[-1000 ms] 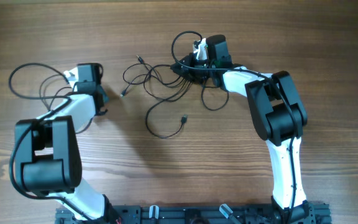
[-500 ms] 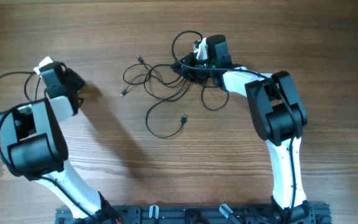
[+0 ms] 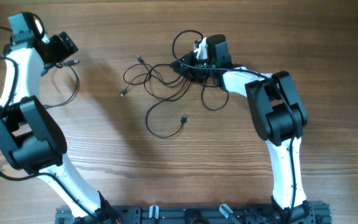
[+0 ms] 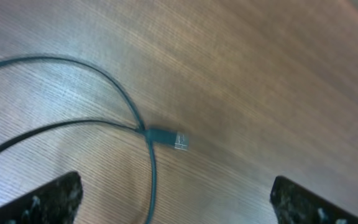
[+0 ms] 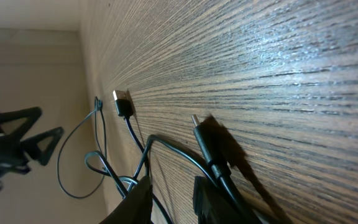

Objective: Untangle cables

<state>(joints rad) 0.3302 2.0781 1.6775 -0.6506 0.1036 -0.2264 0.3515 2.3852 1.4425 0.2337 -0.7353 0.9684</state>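
The cables point(image 3: 160, 78) lie looped in a bunch at the table's middle back. My right gripper point(image 3: 188, 65) sits at the bunch's right end. In the right wrist view its fingers point(image 5: 138, 199) stand a narrow gap apart with thin black wires running into the gap, and a silvery plug point(image 5: 122, 99) lies beyond. One separate cable point(image 3: 67, 93) lies at the far left, its plug point(image 4: 166, 135) flat on the wood. My left gripper point(image 4: 179, 202) hovers over this cable, open wide, with nothing held. From above, the left gripper point(image 3: 67, 50) is at the back left corner.
A loose cable end point(image 3: 184, 118) trails from the bunch towards the table's middle. Both arm bases stand on a black rail point(image 3: 191, 214) at the front edge. The left arm's links point(image 3: 23, 124) stretch along the left side.
My left arm swung from the left middle to the back left corner, pulling one cable away, then its jaws opened and let it go. The right arm stayed put.
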